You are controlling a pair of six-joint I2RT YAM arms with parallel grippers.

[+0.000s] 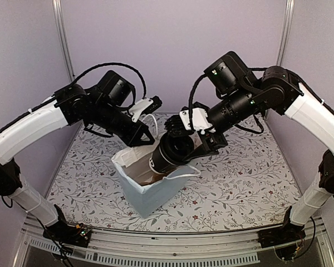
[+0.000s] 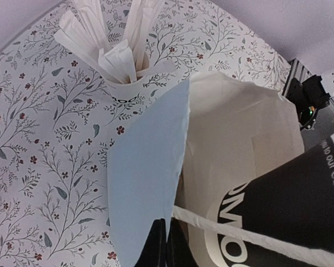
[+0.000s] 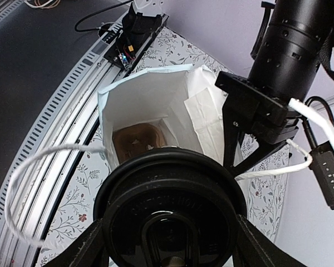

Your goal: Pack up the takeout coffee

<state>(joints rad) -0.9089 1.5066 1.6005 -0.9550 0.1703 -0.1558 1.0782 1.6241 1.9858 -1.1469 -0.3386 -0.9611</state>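
One cup, tilted, sits clamped in the right hand above the open bag near the surface centre; the left hand pinches the bag's far rim.

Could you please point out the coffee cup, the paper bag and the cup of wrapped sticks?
coffee cup (image 2: 300,194): left wrist view, on its black printed side wall.
paper bag (image 1: 153,196): top external view, on its near outer wall.
cup of wrapped sticks (image 2: 128,93): left wrist view, on its white wall.
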